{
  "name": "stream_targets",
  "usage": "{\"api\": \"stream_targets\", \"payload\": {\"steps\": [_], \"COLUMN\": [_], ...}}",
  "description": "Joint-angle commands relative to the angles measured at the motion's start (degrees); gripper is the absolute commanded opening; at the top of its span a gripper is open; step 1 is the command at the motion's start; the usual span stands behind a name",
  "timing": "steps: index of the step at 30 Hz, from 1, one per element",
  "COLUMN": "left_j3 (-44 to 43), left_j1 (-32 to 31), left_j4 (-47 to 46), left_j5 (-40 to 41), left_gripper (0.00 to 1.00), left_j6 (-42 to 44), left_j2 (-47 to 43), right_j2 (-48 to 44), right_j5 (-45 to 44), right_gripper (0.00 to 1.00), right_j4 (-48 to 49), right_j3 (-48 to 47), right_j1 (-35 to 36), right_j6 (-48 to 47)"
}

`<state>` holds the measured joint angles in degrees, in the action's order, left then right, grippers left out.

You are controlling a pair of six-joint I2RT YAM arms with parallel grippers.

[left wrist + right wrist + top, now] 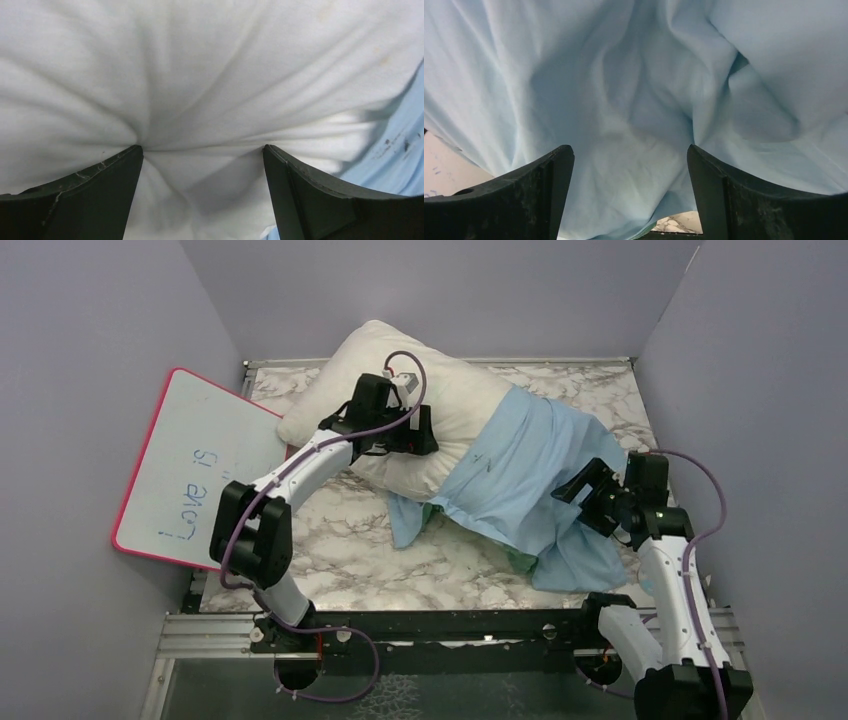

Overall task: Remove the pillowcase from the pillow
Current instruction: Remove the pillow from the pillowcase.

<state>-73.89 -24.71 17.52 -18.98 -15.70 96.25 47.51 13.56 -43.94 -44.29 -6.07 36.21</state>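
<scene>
**Operator:** What is nearest me?

**Spotter:** Your right arm (668,570), at the near right of the surface (350,540). Your right jaws are released, with the fingers (534,200) spread wide and nothing caught between them. They hang over the near right part of the pillowcase (530,465). I cannot tell whether they touch the cloth.

**Operator:** And the pillowcase itself?

**Spotter:** It lies crumpled in the right half of the surface, light blue side out. Its far end is on the right end of the pillow (440,400). Its near end trails loose onto the marble beside your right arm, and a little green shows along the near edges. In your right wrist view, blue cloth fills nearly everything beyond the fingers.

**Operator:** The left side?

**Spotter:** Your left arm (300,465) reaches over the middle to the pillow. Your left jaws are released too and stand wide apart. Both fingertips (120,170) press into bare cream fabric, which puckers between them. They sit just left of the pillowcase's edge.

**Operator:** Farthest out?

**Spotter:** The pillow lies slantwise at the far middle, and its left part is uncovered. A pink-framed whiteboard (200,460) leans at the left wall, just beside the pillow's left end.
</scene>
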Motion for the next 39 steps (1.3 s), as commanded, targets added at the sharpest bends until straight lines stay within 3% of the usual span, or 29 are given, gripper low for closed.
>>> {"api": "stream_targets", "payload": {"steps": [1, 8, 13, 16, 20, 27, 31, 39], "left_j3": [1.8, 6.3, 12.1, 15.6, 20.4, 31.1, 33.9, 33.8], "left_j1": [0.7, 0.7, 0.7, 0.7, 0.7, 0.7, 0.6, -0.7], "left_j4": [4.7, 6.9, 8.1, 6.8, 3.4, -17.6, -27.2, -32.8], "left_j5": [-0.4, 4.4, 8.0, 7.3, 6.4, 0.2, -1.8, -3.5], "left_gripper": [0.95, 0.99, 0.99, 0.99, 0.99, 0.99, 0.99, 0.99], "left_j6": [-0.5, -4.3, -9.3, -11.9, -18.1, -32.8, -36.7, -36.6], "left_j2": [-6.2, -17.0, -22.9, -25.4, -27.4, -28.1, -25.5, -18.5], "right_j2": [2.1, 5.8, -2.6, -8.6, -17.7, -30.7, -30.9, -28.5], "right_j5": [7.2, 9.6, -2.4, -3.3, 1.1, 17.8, 23.4, 25.0], "right_gripper": [0.89, 0.90, 0.91, 0.91, 0.91, 0.93, 0.94, 0.96], "right_j4": [9.1, 11.7, 0.1, -5.8, -11.7, -10.4, -9.0, -5.5], "right_j3": [4.0, 9.3, 6.4, 4.2, 4.8, 15.0, 21.4, 24.8], "right_j1": [-0.2, -0.2, -0.2, -0.2, -0.1, -0.1, -0.2, -0.2], "right_j6": [1.9, 3.4, 10.2, 14.8, 22.7, 36.0, 37.5, 39.5]}}
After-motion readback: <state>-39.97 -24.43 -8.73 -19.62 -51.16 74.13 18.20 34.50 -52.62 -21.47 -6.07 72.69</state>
